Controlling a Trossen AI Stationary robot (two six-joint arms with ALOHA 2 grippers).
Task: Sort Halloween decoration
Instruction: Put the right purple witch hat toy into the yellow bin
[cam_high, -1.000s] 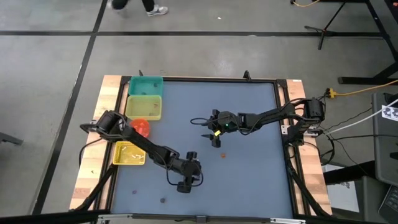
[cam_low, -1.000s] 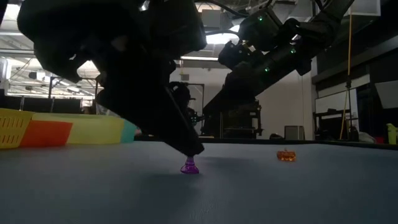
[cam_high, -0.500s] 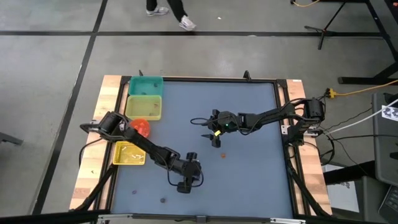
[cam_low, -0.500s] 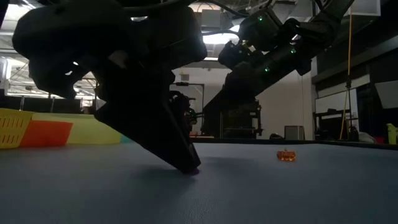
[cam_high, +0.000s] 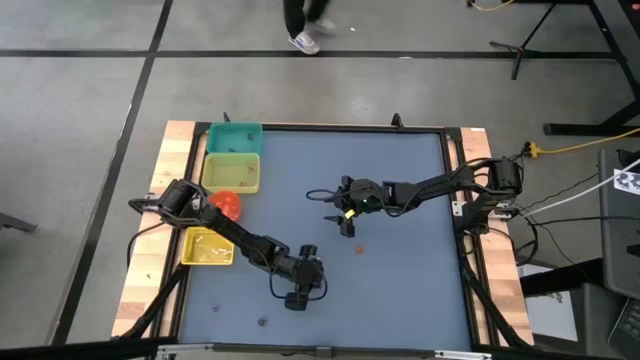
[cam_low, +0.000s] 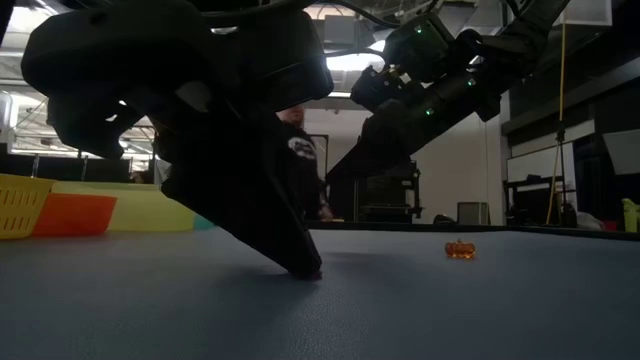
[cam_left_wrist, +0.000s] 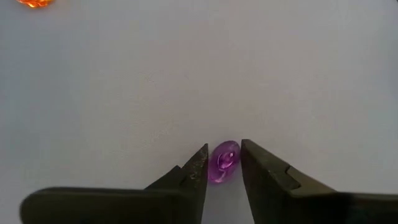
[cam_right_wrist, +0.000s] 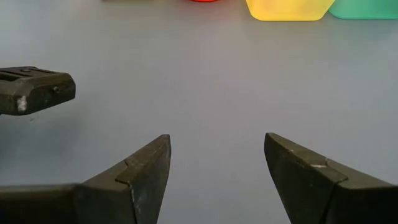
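A tiny purple trinket (cam_left_wrist: 224, 159) of the Halloween decoration lies on the blue table between the fingertips of my left gripper (cam_left_wrist: 224, 167), near the table's front middle (cam_high: 300, 285). In the low view the dark fingers (cam_low: 300, 262) hide it. An orange round trinket (cam_high: 360, 250) rests on the table a little farther right, also showing in the low view (cam_low: 460, 249). My right gripper (cam_right_wrist: 217, 168) hangs open above the table's middle (cam_high: 335, 195), with nothing between its fingers. My left gripper has the purple trinket's two sides (cam_left_wrist: 217, 167) between its two fingertips, one finger on each side. The fingers come slanting down from the table's left toward the surface. The trinket still rests on the table.
Along the left edge stand a teal bin (cam_high: 233, 137), a yellow bin (cam_high: 232, 172), a red bin (cam_high: 226, 204) and a yellow basket (cam_high: 208, 247). Two dark trinkets (cam_high: 215, 308) (cam_high: 262, 322) lie near the front edge. A person stands beyond the table (cam_low: 300, 170).
In the low view my left gripper's fingers have sunk slightly and closed around the purple trinket. A second ago it stood in plain sight under the fingertip; now the fingers cover it. The trinket has stayed where it was. My right arm has kept still.
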